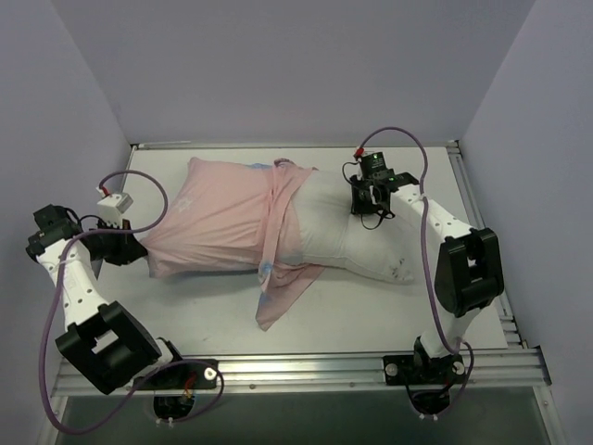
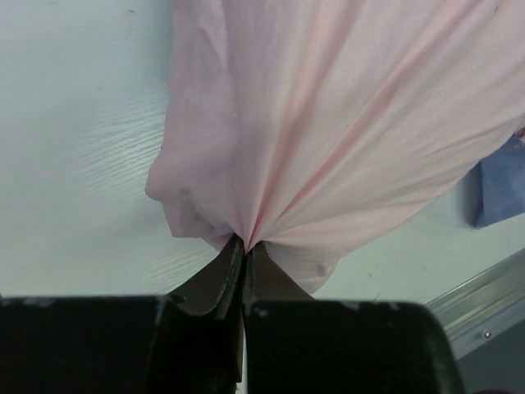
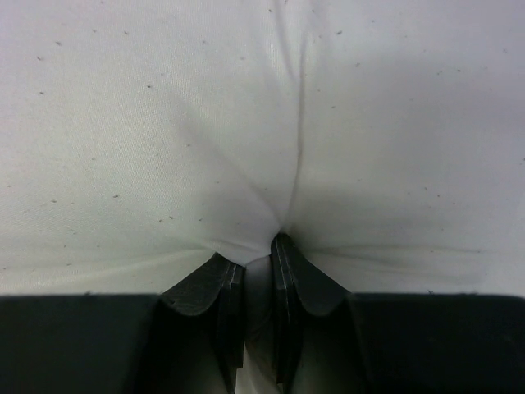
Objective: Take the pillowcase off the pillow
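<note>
The pillowcase (image 1: 218, 222) shows its pale pink reverse and covers the left part of the pillow, with a loose flap hanging toward the front. The white pillow (image 1: 357, 236) sticks out bare on the right. My left gripper (image 1: 137, 248) is shut on the pillowcase's left corner; in the left wrist view the pink cloth (image 2: 328, 123) fans out from my shut left gripper (image 2: 244, 246). My right gripper (image 1: 369, 211) is shut on a fold of the pillow in the middle of its bare part; in the right wrist view white fabric (image 3: 164, 123) is pinched in my right gripper (image 3: 256, 250).
The white table (image 1: 371, 306) is bounded by an aluminium rail (image 1: 324, 369) at the front and grey walls at the back and sides. A bit of blue printed fabric (image 2: 502, 185) shows at the right of the left wrist view.
</note>
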`<state>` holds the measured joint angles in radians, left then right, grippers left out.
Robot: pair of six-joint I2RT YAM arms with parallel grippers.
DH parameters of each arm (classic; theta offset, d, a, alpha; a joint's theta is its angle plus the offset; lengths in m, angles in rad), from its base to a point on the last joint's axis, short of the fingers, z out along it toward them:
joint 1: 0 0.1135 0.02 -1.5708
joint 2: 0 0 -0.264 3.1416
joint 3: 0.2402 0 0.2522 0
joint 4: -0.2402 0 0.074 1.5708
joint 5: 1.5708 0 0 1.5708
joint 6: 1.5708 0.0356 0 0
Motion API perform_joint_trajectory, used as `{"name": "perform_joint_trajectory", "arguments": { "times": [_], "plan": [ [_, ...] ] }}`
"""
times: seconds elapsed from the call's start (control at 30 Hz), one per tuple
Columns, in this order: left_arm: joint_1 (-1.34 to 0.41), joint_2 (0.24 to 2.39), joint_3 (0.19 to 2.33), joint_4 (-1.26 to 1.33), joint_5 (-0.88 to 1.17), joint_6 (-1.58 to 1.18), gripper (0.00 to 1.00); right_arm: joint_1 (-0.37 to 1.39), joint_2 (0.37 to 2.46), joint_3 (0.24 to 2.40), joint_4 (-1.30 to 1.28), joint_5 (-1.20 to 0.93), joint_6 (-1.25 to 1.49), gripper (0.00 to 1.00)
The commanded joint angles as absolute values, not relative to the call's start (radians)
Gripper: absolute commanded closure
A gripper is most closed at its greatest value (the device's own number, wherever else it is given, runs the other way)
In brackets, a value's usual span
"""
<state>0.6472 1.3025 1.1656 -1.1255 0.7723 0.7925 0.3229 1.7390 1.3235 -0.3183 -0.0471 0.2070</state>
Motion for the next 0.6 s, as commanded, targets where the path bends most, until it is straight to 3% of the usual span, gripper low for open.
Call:
{"name": "perform_joint_trajectory", "arguments": {
  "times": [0.0, 0.23, 0.47, 0.57],
  "plan": [
    [0.705, 1.276, 1.238, -0.944, 0.632, 0.742, 0.98, 0.233, 1.787, 1.250, -0.590, 0.223, 0.158, 1.00],
    [0.802, 1.267, 1.396, -0.853, 0.589, 0.684, 0.98, 0.143, 1.804, 1.336, -0.649, 0.369, 0.164, 1.00],
    [0.804, 1.250, 1.606, -0.715, 0.592, 0.441, 0.98, 0.072, 1.819, 1.407, -0.715, 0.489, 0.160, 1.00],
    [0.805, 1.269, 1.704, -0.632, 0.495, 0.373, 0.98, 0.034, 1.810, 1.420, -0.724, 0.509, 0.152, 1.00]
  ]
}}
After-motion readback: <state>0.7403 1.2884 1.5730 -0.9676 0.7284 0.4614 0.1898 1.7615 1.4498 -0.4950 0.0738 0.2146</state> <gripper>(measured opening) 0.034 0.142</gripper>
